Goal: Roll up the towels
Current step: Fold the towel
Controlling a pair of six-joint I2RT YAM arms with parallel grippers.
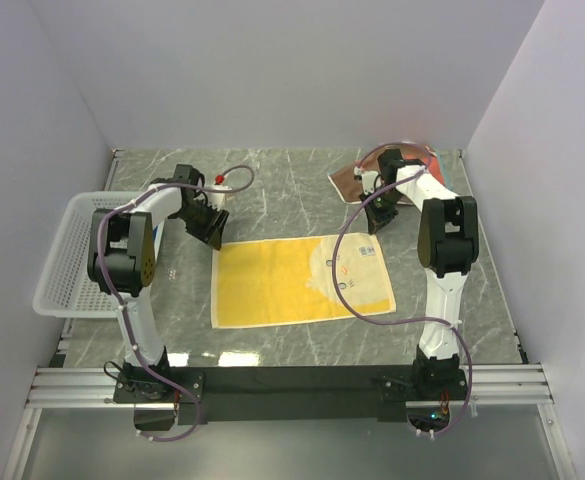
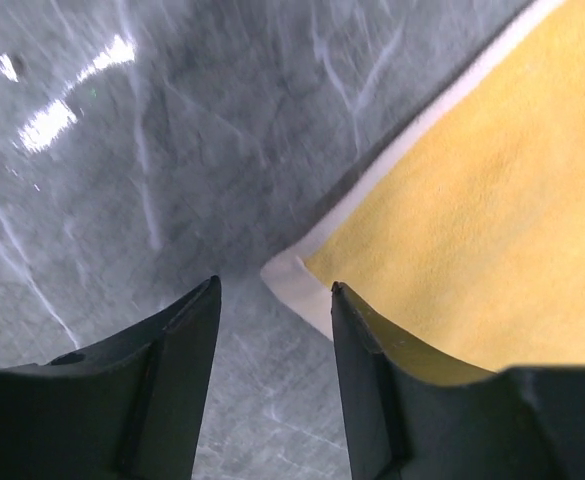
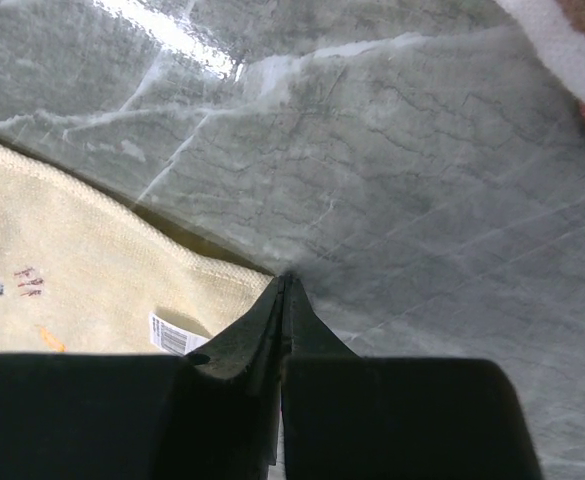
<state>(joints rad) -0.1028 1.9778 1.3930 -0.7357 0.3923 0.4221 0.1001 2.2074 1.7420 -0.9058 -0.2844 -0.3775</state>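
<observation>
The yellow towel point(image 1: 272, 285) lies flat mid-table, its right part printed with a paler cream pattern point(image 1: 357, 270). My left gripper point(image 1: 212, 235) is open at the towel's far left corner. In the left wrist view the white-edged corner point(image 2: 292, 275) lies between the fingers of the left gripper point(image 2: 275, 300), and the yellow towel point(image 2: 472, 220) spreads to the right. My right gripper point(image 1: 374, 222) is at the far right corner. In the right wrist view the right gripper point(image 3: 284, 278) is shut on the cream corner point(image 3: 72, 270), whose edge is slightly raised. The brown-and-orange patterned towel point(image 1: 357, 180) lies at the back right.
A white mesh basket point(image 1: 67, 250) stands at the table's left edge, beside the left arm. A barcode label point(image 3: 172, 335) shows on the cream part near the right fingers. The patterned towel's white hem point(image 3: 562, 45) shows at the right wrist view's top right corner.
</observation>
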